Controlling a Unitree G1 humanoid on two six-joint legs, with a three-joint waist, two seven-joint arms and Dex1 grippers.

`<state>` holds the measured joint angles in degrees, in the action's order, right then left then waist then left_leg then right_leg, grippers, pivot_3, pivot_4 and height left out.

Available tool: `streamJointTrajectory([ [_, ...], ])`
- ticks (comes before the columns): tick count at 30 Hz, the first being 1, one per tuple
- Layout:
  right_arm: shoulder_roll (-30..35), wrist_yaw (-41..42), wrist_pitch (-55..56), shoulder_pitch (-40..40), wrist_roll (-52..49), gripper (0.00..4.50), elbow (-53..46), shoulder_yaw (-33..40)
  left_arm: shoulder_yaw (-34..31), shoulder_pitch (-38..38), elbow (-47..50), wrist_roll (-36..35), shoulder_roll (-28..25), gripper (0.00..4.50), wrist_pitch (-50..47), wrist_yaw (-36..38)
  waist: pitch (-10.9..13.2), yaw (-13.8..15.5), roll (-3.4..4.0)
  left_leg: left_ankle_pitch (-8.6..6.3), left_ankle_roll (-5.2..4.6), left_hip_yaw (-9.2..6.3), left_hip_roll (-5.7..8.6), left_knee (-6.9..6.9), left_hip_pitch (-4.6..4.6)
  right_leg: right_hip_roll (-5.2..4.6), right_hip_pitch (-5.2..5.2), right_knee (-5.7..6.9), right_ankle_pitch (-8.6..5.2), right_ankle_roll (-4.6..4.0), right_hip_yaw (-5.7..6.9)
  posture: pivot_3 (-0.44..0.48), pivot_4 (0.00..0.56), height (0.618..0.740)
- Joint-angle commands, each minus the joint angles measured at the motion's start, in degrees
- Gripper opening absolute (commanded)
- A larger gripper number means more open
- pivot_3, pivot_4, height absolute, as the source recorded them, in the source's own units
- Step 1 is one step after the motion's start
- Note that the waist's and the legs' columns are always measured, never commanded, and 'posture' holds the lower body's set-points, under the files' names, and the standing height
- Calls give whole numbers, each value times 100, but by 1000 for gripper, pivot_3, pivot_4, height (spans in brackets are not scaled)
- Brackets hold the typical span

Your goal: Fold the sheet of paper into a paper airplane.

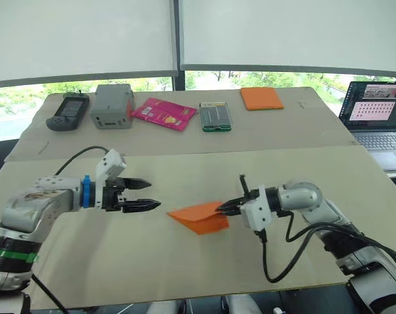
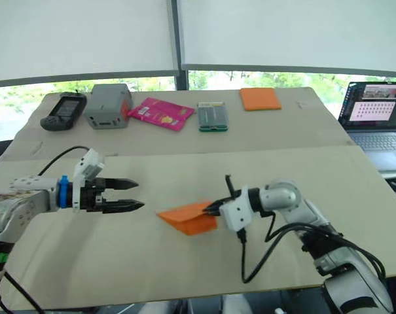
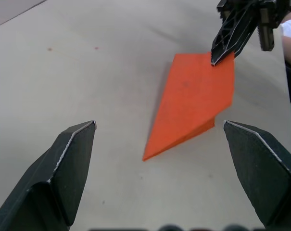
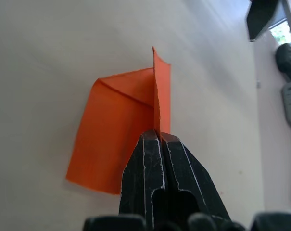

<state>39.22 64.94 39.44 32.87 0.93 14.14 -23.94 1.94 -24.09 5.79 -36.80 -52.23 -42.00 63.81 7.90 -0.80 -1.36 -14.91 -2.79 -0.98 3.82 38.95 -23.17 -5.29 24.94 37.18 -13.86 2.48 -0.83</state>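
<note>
Mid-fold. Sheet of paper (image 1: 199, 218), a creased orange wedge, lay lower centre on table (image 1: 184, 275). Right claw (image 1: 221, 209) pinched shut on raised flap at wedge's right edge. Left claw (image 1: 148, 195) spread, apart at left. Advisable: pin body with left before creasing flap flat.

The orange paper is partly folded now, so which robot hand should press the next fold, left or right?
Probably the left hand. It is open, free, and hovers beside the sheet of paper, pointing at its tip. The right hand is shut on the paper's edge, lifting a flap, so it is busy holding.
</note>
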Motion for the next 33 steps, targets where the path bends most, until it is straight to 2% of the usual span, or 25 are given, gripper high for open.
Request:
streamJointTrajectory([
  [1, 27, 6, 169, -127, -82, 40, -106, 102, 331, -378, -210, 515, 374, 4500, 630, 112, 0, 32, 0, 0, -1, 0, 1, 4, -2, -1, -2, -1, 0, 0, 1, 0, 150, 740],
  [2, 17, 0, 160, -141, -63, 40, -119, 105, 369, -421, -271, 596, 437, 4500, 697, 141, 0, 29, 0, 0, -1, -1, 1, 8, -3, -1, -2, -1, 0, 0, 2, 0, 150, 740],
  [5, -33, -87, 67, -189, 21, 0, -143, 131, 664, -530, -474, 875, 720, 3667, 1031, 357, 0, 19, 0, 0, -2, 2, 1, 10, -3, 0, -3, 1, 0, 0, -1, 0, 150, 740],
  [16, 20, -292, -214, -416, 124, 0, -337, 228, 1517, -695, -1526, 2070, 1721, 30, 2679, 795, 0, 54, 0, -2, -8, 3, 2, 22, -6, 0, -6, 1, 0, 1, 1, 0, 150, 740],
  [21, 19, -305, -439, -544, -3, 0, -495, 301, 1707, -618, -2114, 2569, 1860, 30, 3224, 794, 0, 52, 0, -2, -9, 4, 1, 23, -5, 2, -5, 3, 0, 1, 0, 0, 150, 740],
  [26, 34, -108, -1058, -836, -572, 0, -753, 463, 1703, -621, -2431, 2700, 2015, 30, 3534, 877, -1, 92, 0, -6, -16, 3, 0, 28, 1, -1, -19, 0, 1, 2, 2, 0, 150, 740],
  [30, -16, 180, -2756, -1107, -1602, 0, -1254, 604, 1746, -636, -2569, 2783, 2096, 30, 3718, 967, -1, 118, 0, -27, -51, 0, -2, 33, 12, -2, -38, -4, 1, 2, 3, 0, 150, 740],
  [33, -51, 345, -3833, -1046, -1980, 0, -1273, 660, 1801, -638, -2673, 2896, 2150, 30, 3796, 961, -1, 136, 0, -40, -73, -2, -6, 37, 24, -8, -55, -8, 1, 2, 3, 0, 150, 740],
])
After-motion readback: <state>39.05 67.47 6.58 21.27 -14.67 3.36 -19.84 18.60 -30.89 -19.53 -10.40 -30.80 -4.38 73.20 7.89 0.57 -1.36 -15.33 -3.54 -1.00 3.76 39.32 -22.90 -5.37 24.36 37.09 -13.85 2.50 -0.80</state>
